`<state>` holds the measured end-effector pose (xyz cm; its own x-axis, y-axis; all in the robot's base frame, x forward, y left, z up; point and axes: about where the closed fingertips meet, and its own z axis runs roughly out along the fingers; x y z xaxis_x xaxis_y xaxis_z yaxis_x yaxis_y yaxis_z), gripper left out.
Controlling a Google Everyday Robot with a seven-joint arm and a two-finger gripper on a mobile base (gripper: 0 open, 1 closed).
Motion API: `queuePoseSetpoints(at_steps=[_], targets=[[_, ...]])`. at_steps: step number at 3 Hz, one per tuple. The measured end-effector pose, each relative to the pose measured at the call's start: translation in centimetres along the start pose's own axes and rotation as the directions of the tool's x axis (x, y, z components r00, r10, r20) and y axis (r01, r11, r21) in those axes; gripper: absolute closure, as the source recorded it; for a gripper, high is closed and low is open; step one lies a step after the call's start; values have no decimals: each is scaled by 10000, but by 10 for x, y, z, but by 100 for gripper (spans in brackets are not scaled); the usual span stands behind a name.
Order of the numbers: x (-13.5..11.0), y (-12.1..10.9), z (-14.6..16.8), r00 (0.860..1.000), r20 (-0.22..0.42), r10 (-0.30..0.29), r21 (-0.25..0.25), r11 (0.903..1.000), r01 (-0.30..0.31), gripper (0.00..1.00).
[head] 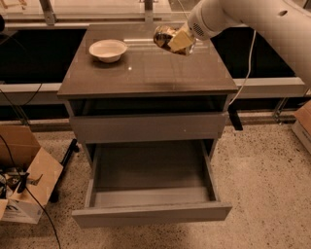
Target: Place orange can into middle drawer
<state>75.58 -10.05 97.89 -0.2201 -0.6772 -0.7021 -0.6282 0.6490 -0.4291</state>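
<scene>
The orange can (163, 36) is a small shiny can with an orange-gold and dark brown wrap. It is tilted in the air above the cabinet top (146, 73). My gripper (176, 41) is opening on the orange can, with its tan fingers (181, 41) on the can's right side. The white arm (243, 17) reaches in from the upper right. One drawer (150, 180) stands pulled open below the closed drawer front (148, 127); its inside shows nothing in it.
A white bowl (108, 50) sits on the left of the cabinet top. An open cardboard box (22, 185) and cables lie on the floor at the left. A rail and posts (48, 12) run behind the cabinet.
</scene>
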Motion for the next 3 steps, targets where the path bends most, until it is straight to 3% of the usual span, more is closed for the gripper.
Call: queuePoseSetpoints(at_steps=[2, 3], targets=[[1, 4, 5, 10000, -28, -20, -79, 10000, 20, 14], [1, 5, 6, 10000, -35, -27, -106, 9999, 27, 0]])
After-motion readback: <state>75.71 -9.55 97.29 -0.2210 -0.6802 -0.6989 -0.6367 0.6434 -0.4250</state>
